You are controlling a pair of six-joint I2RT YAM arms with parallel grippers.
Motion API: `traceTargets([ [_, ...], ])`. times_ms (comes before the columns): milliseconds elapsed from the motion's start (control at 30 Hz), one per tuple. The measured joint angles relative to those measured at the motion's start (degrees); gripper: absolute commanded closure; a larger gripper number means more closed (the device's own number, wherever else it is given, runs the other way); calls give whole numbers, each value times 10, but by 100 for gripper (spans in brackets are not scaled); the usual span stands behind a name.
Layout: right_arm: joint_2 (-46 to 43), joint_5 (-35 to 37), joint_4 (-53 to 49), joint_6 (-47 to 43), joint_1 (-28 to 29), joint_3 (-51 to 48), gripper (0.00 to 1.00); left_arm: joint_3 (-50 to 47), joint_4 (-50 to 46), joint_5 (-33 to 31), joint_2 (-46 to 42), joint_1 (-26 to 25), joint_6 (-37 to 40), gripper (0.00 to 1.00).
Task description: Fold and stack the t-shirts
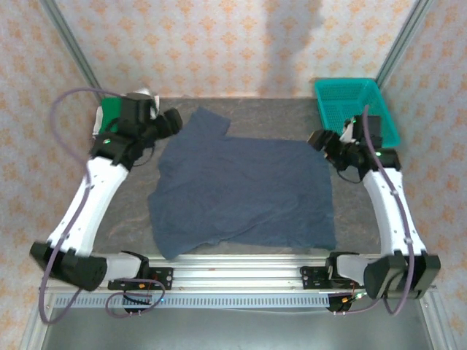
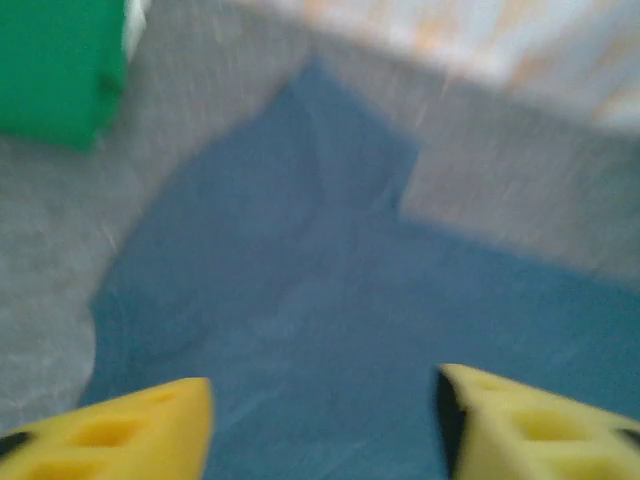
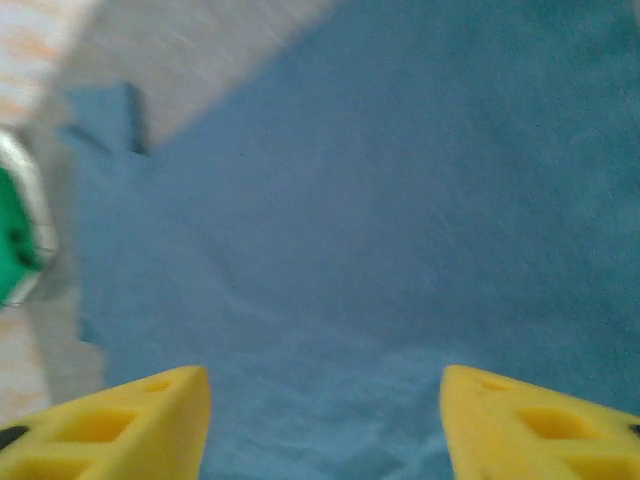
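On the table (image 1: pixel 277 117) the spread t-shirt (image 1: pixel 244 189) lies centred; folded t-shirt (image 1: pixel 111 113), seemingly, back-left; basket (image 1: pixel 350 102) back-right.

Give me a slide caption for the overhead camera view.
Slate-blue t-shirt spread out on the table, left gripper and right gripper near its far corners.

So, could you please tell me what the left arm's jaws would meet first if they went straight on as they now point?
Probably the dusty slate-blue cloth t-shirt, spread flat directly ahead of them; blur leaves the distance unclear.
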Motion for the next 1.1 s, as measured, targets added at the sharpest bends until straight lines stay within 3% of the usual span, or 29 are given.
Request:
traceTargets([
  [100,35,11,17,13,18,-42,73,-34,2,9,81,-18,-12,73],
  [333,156,56,105,42,55,-54,86,-35,2,5,220,-16,-38,81],
  [467,243,89,138,61,57,-45,91,18,-6,6,327,-2,-46,83],
  [600,328,117,133,72,62,31,91,130,-35,3,404,17,-45,84],
  [933,550,193,96,74,81,359,87,493,-89,-9,619,63,-22,79],
  [1033,634,199,71,80,80,504,76,613,-111,-7,673,77,-9,69],
  [1100,673,194,59,83,80,584,60,695,-128,9,700,87,-10,54],
])
